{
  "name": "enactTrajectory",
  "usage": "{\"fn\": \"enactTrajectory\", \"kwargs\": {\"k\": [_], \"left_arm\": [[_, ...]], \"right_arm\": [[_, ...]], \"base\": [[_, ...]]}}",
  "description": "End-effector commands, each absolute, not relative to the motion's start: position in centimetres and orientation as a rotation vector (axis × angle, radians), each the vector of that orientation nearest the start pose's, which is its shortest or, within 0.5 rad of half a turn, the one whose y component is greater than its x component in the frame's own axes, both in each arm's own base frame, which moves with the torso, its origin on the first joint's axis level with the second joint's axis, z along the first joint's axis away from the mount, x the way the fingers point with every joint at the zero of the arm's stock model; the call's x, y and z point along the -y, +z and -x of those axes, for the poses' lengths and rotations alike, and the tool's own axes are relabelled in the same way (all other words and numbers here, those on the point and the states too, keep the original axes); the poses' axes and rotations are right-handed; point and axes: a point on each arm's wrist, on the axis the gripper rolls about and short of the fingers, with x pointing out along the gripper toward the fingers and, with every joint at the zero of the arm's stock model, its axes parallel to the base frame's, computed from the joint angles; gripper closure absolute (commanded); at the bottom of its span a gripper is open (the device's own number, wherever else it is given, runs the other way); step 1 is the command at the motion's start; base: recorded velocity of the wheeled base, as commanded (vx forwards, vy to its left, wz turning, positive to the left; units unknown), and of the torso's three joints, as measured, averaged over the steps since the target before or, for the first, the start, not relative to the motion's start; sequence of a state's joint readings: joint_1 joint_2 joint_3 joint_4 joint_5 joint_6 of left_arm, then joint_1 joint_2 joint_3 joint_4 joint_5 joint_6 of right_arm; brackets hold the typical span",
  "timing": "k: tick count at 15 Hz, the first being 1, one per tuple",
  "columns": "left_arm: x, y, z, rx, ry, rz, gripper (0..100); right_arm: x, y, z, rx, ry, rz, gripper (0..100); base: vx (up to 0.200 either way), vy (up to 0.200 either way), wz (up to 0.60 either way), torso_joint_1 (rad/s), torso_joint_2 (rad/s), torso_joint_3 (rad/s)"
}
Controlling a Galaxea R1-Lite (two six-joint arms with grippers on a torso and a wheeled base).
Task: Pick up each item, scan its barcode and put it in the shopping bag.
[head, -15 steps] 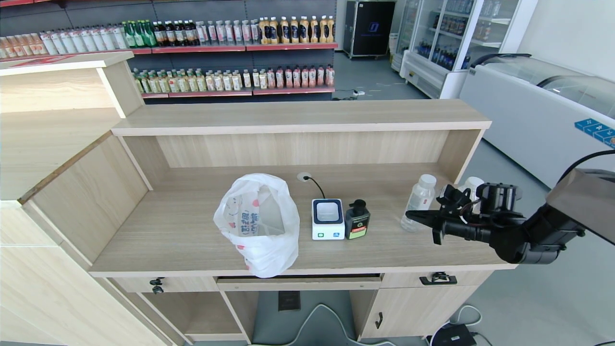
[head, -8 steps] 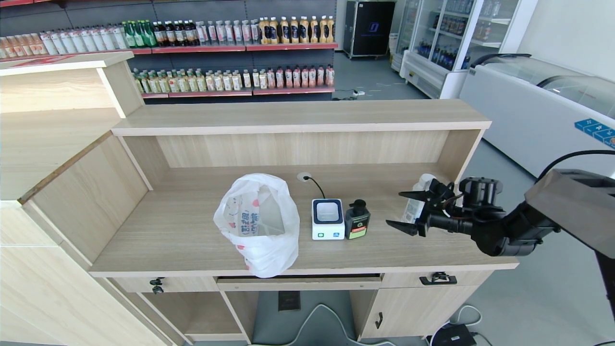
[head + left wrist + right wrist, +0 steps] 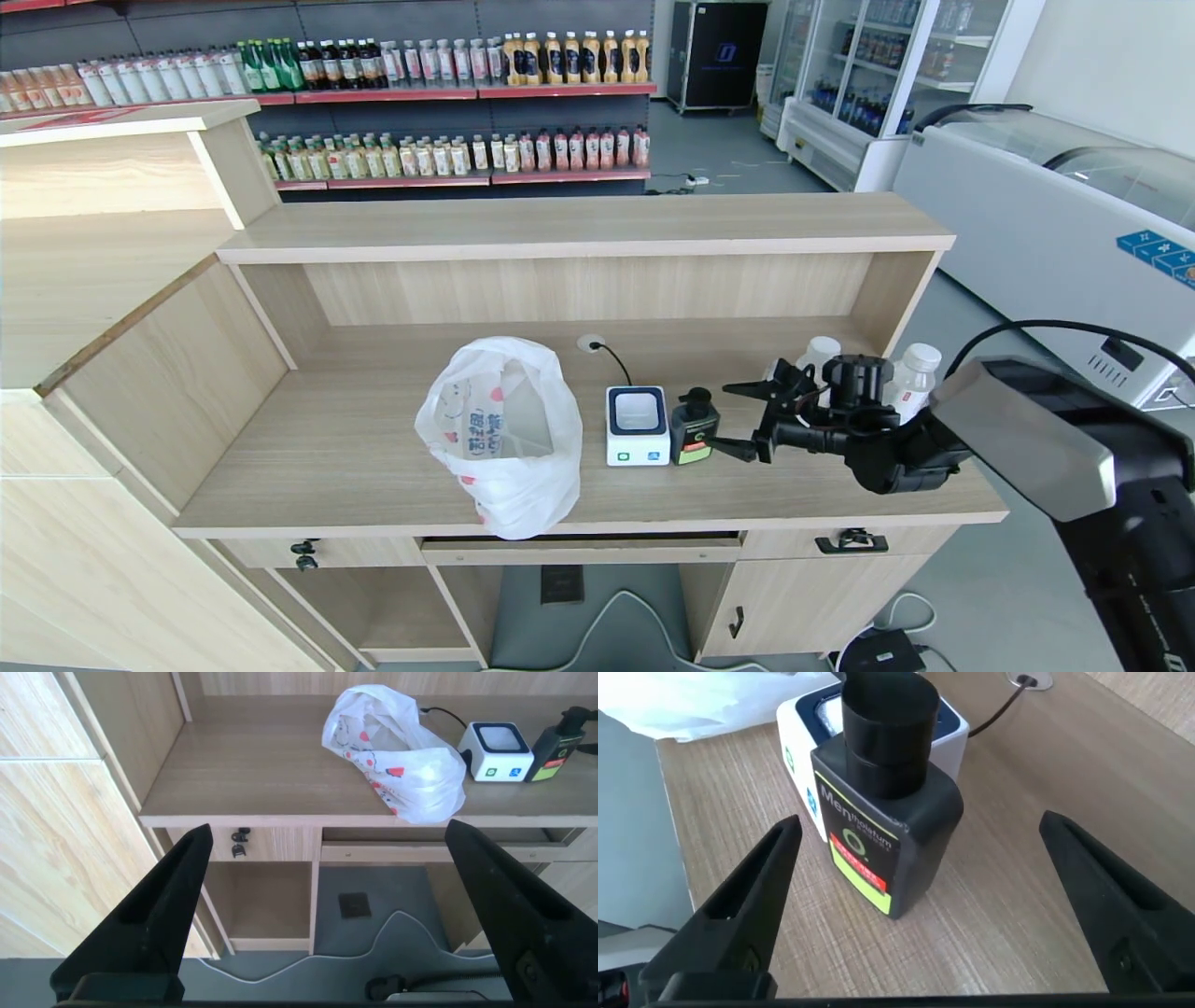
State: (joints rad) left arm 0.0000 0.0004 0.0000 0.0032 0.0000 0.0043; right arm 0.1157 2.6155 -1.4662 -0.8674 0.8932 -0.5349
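A black pump bottle (image 3: 694,427) with a green and red label stands on the counter, right beside the white barcode scanner (image 3: 638,425). My right gripper (image 3: 730,418) hovers open just to the bottle's right, one finger on either side of its line, not touching it. In the right wrist view the black bottle (image 3: 887,831) stands close ahead of the open right gripper (image 3: 924,924), with the scanner (image 3: 808,728) behind it. The white shopping bag (image 3: 499,434) sits open left of the scanner. My left gripper (image 3: 327,919) hangs open, above and in front of the counter.
Two clear bottles with white caps (image 3: 817,359) (image 3: 910,373) stand behind my right arm near the counter's right wall (image 3: 896,289). A cable (image 3: 611,359) runs from the scanner to a hole at the back. A raised shelf spans the counter's rear.
My right arm has swung left across the counter, from beside the clear bottles to just right of the black pump bottle. The bag, scanner and bottles have not moved.
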Motion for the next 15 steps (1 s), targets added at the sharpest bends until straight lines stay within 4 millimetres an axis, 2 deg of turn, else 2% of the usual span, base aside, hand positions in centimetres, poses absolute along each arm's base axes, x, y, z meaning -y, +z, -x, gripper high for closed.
{"fn": "enactTrajectory", "kwargs": {"k": [1, 8, 9, 15], "left_arm": [[0.0, 7.5, 2.3, -0.003, 0.000, -0.005, 0], [0.0, 7.5, 2.3, -0.003, 0.000, -0.005, 0], [0.0, 7.5, 2.3, -0.003, 0.000, -0.005, 0], [0.0, 7.5, 2.3, -0.003, 0.000, -0.005, 0]], "right_arm": [[-8.3, -2.1, -48.9, -0.006, 1.075, 0.366, 0], [-11.2, -2.6, -49.9, 0.017, 1.129, 0.369, 0], [-11.6, -2.7, -49.8, 0.017, 1.136, 0.369, 100], [-11.8, -2.8, -49.7, 0.017, 1.136, 0.371, 100]], "base": [[0.000, 0.000, 0.00, 0.000, 0.00, 0.000], [0.000, 0.000, 0.00, 0.000, 0.00, 0.000], [0.000, 0.000, 0.00, 0.000, 0.00, 0.000], [0.000, 0.000, 0.00, 0.000, 0.00, 0.000]]}}
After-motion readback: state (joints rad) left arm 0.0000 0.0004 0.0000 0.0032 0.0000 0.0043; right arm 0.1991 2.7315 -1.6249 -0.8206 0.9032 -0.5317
